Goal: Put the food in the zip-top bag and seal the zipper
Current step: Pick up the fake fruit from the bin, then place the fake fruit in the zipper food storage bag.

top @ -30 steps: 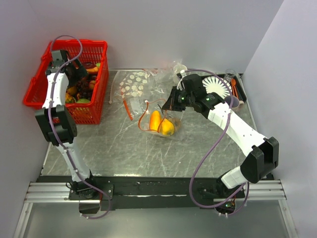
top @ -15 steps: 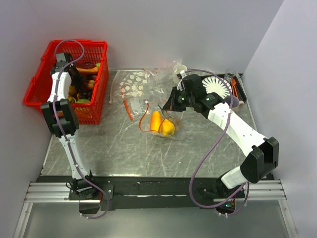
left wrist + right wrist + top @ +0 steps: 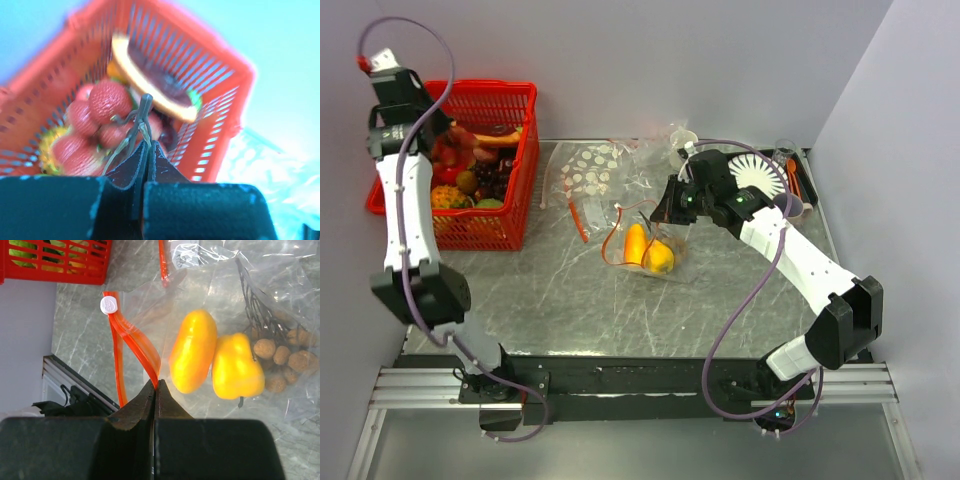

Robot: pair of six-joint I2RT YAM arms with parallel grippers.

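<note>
The zip-top bag (image 3: 665, 262) lies mid-table with two yellow fruits (image 3: 192, 350) and a bunch of round brown fruits on dark stems inside. My right gripper (image 3: 156, 383) is shut on its orange-red zipper (image 3: 136, 342) and holds the mouth up, seen from above as the right gripper (image 3: 672, 215) at the bag's far edge. My left gripper (image 3: 148, 143) is shut on the thin stem of a bunch of red bumpy fruits (image 3: 106, 102). It hangs over the red basket (image 3: 510, 215). In the top view the left gripper (image 3: 428, 125) is raised at the far left, the bunch (image 3: 446, 150) below it.
The red basket (image 3: 227, 120) holds several more pieces of food. A clear bag with white dots (image 3: 588, 170) lies behind the zip-top bag. A white ribbed disc (image 3: 757, 172) and an orange tool (image 3: 793, 180) sit at the back right.
My left gripper has shut on the bunch's stem down in the basket and risen up and to the left with it. The right arm and the bag have not moved.
</note>
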